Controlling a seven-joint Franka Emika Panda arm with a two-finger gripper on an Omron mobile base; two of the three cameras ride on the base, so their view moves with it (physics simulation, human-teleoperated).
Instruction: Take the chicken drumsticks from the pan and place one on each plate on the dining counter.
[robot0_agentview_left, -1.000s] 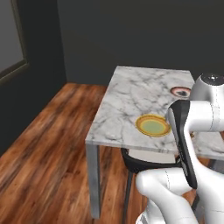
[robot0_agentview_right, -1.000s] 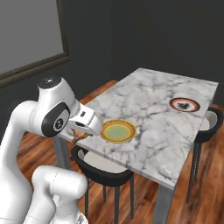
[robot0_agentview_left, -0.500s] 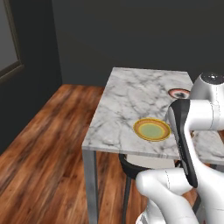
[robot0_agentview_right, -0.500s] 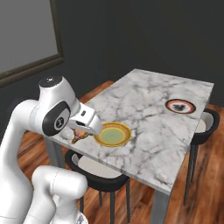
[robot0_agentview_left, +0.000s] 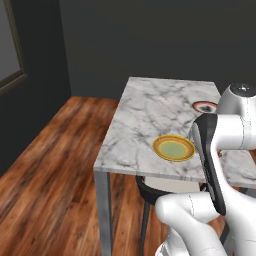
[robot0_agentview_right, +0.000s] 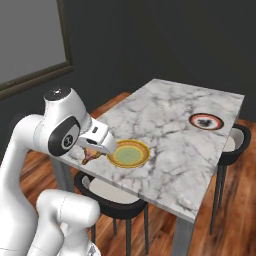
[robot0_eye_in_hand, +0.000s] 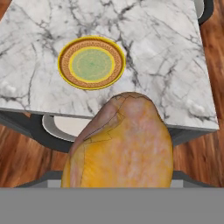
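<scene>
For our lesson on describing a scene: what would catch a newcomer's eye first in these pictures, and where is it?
First, the big golden-brown drumstick close to the hand camera, held in the pincer near the counter's edge. Next, the yellow-rimmed plate with its green centre, bare on the white marble counter just beyond it. Farther along the counter sits a red-rimmed plate with something dark on it.

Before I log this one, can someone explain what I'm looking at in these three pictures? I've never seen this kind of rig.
It is a rendered white robot arm on a drivable base. Two cameras ride behind it, left and right; the third looks along its claw. Ahead stands a long white marble counter bearing a yellow-rimmed round plate with a greenish centre and, farther off, a dark red-rimmed plate. The claw holds a golden-brown chicken drumstick, close up in the hand view, near the counter's edge by the yellow plate.
</scene>
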